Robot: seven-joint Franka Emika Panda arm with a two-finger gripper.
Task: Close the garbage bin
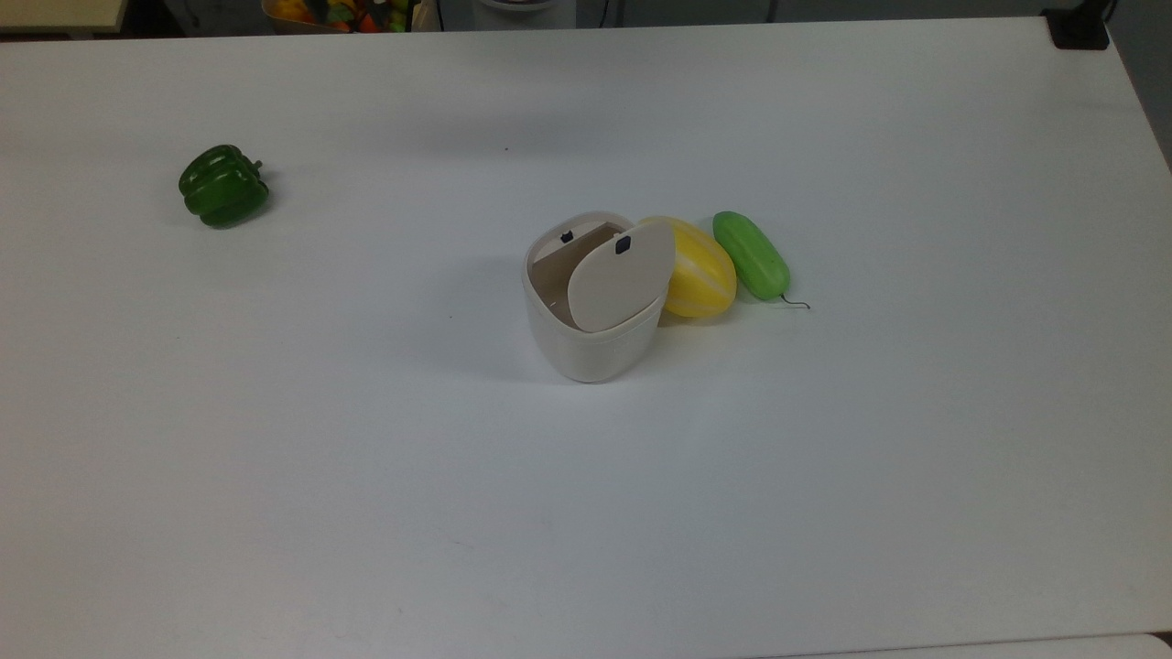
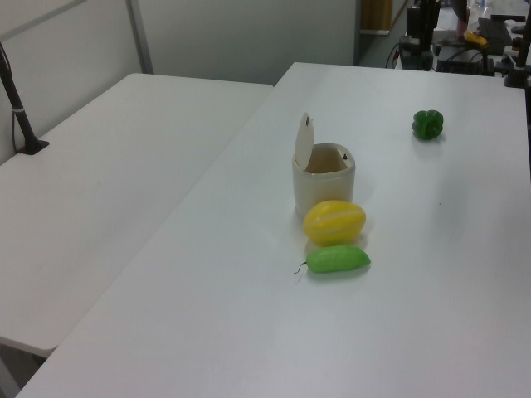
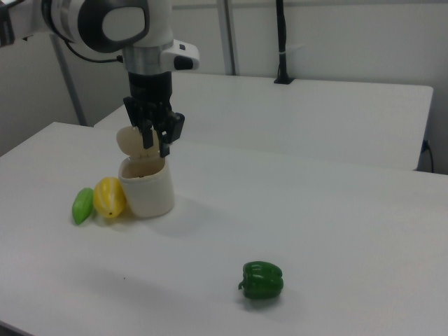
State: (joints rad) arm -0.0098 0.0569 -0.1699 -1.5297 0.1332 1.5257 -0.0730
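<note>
The garbage bin (image 1: 591, 316) sat near mid-table in the top view, its lid (image 1: 621, 275) standing up, hinged on the side toward about five o'clock, so the mouth lay open. A yellow melon (image 1: 703, 270) touched the bin at three o'clock, a green cucumber (image 1: 751, 254) just beyond it; a green pepper (image 1: 223, 186) lay well apart at ten o'clock. In the right view my gripper (image 3: 155, 142) hung in front of the lid, jaws slightly spread, holding nothing, I judged ready to push it down.
</note>
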